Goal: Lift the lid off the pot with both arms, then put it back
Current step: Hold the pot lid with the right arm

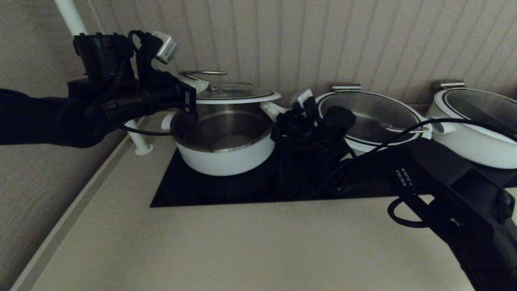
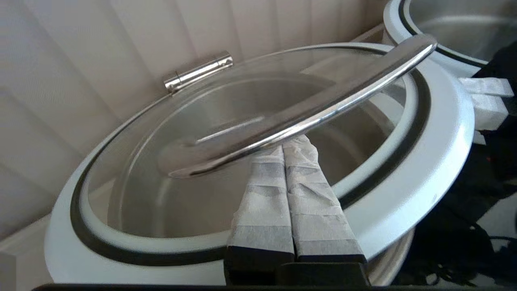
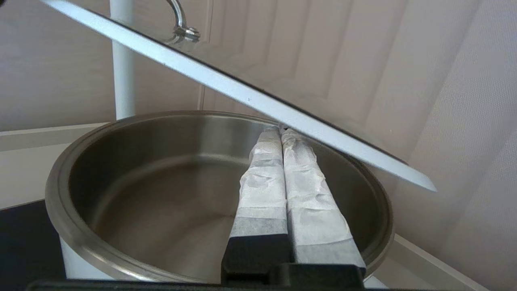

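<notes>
The lid (image 1: 236, 95) being held raised and tilted above the pot (image 1: 226, 141), left gripper (image 2: 282, 141) pressed together under the lid's handle (image 2: 303, 109), right gripper (image 3: 280, 131) pressed together beneath the rim, pot being carried by the dark surface (image 1: 177, 194).

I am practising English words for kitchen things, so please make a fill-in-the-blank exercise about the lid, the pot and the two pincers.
The lid hangs ___ the pot, not on it.
The left pincer is shut, its tips under the lid's steel ___.
The right pincer is shut, its tips under the lid's white ___.
Missing words: above; handle; rim.
</notes>
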You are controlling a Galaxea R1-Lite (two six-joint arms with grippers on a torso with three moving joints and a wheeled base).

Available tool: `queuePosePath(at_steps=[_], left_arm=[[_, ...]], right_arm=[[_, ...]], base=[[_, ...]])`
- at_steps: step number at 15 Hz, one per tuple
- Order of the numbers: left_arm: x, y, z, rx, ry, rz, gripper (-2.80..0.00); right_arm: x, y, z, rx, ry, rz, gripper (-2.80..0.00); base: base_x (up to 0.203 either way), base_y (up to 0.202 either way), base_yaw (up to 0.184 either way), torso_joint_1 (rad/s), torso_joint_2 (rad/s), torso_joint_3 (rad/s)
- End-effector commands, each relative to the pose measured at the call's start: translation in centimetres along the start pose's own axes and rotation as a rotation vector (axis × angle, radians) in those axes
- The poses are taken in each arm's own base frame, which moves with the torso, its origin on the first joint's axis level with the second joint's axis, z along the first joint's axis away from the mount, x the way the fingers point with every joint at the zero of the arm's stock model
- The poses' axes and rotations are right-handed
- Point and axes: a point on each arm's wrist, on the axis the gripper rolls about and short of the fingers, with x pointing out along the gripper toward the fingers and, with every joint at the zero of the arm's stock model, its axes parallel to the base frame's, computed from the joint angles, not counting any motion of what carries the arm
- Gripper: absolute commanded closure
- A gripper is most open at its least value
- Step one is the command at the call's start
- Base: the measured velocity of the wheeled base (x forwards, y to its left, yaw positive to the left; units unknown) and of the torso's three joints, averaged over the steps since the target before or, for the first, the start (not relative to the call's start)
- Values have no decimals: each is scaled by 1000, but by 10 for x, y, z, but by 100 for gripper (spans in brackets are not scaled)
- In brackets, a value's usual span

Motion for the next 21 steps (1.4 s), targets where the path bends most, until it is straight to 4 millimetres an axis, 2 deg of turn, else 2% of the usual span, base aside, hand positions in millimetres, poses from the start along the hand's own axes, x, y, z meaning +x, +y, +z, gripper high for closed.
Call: queuePosePath(at_steps=[1,11,17,21], left_arm=[[-3,0,4,6,-13,1,0],[-17,0,16,6,-16,9,0],[-36,-8,5,-10,34,0,0],[-40,-9,5,-10,34,0,0]], right_arm=[[0,0,0,-3,-6,2,0],[0,-1,1,-5,-6,-1,0],[0,-1,1,-7,-8,0,0],[-1,-3,2,-9,-9,-2,0]], base=[[0,0,0,0,0,0],[0,0,0,0,0,0],[0,0,0,0,0,0],[0,0,0,0,0,0]])
